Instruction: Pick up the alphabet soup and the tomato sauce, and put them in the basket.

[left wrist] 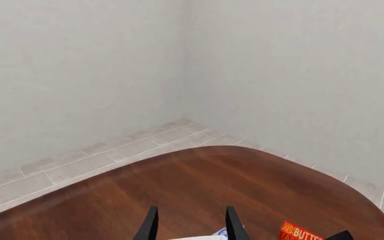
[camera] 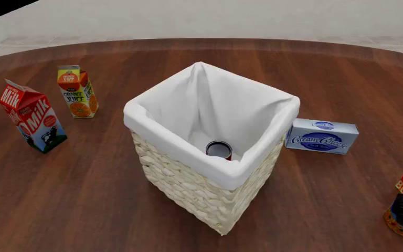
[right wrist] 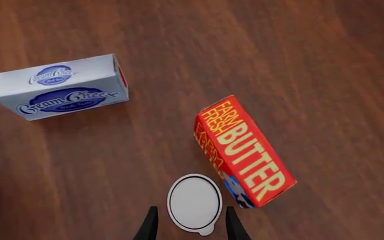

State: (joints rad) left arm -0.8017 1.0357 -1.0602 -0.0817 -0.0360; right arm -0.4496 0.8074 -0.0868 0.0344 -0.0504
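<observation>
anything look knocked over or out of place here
Mostly tidy. One can already sits in the basket. The butter box lies right against the alphabet soup between the right gripper's fingers.

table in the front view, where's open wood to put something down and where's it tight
Open wood lies between the milk carton and the basket, and across the far table behind the basket. It is tight on the right: the cream cheese box sits beside the basket's corner, and the butter box lies next to the silver-topped can between the right gripper fingers.
</observation>
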